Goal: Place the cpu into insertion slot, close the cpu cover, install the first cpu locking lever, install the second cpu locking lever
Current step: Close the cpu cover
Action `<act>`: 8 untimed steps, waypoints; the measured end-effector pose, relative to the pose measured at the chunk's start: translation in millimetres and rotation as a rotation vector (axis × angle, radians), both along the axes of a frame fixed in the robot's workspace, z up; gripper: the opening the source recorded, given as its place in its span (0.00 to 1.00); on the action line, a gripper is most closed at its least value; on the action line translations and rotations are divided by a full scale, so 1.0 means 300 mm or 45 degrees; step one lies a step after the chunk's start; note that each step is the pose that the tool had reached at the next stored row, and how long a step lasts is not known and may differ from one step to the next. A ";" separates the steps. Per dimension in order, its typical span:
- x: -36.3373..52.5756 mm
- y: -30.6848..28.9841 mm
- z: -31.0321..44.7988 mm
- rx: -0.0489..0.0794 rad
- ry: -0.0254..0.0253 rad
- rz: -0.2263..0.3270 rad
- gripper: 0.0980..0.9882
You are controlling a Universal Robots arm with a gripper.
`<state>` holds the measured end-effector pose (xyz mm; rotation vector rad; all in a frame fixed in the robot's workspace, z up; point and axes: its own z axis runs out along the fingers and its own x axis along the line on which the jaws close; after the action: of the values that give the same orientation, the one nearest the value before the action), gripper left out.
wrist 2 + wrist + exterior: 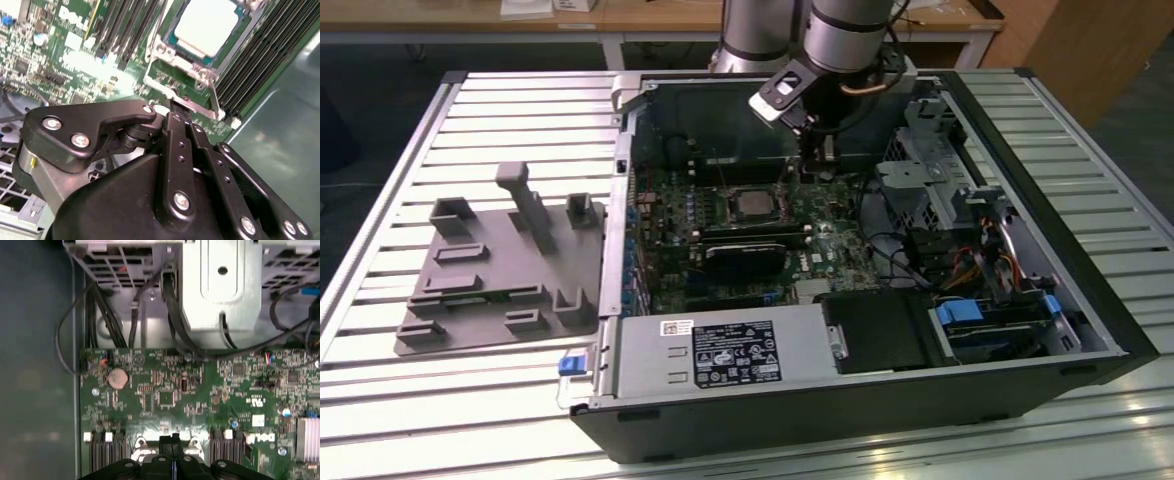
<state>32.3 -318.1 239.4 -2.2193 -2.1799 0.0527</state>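
The cpu [206,24] lies silver side up in the insertion slot [173,43], and in the exterior view the cpu [750,205] sits mid-board inside the open case. The cpu cover [199,74] frames the chip and looks laid down over it. A thin metal locking lever [192,103] runs along the socket's edge, with a second rod [215,97] angling off it. My gripper [175,111] is shut, its black fingers pressed together, their tip right at that lever; I cannot tell if they touch. In the exterior view the gripper [817,152] hangs just beyond the socket.
Long black memory slots [260,60] flank the socket. A black heatsink block [744,255], cables [907,260] and a drive cage [927,180] crowd the case. A grey fixture [500,270] lies on the slatted table at the exterior view's left. A coin battery [118,377] sits on the board.
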 end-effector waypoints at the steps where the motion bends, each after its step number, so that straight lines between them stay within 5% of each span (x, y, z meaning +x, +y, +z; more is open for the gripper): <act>1: -0.008 0.000 0.000 0.000 -0.0001 0.000 0.00; 8: -0.047 0.000 0.000 0.000 -0.0014 0.000 0.00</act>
<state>18.1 -318.1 239.4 -2.2197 -2.1805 0.0514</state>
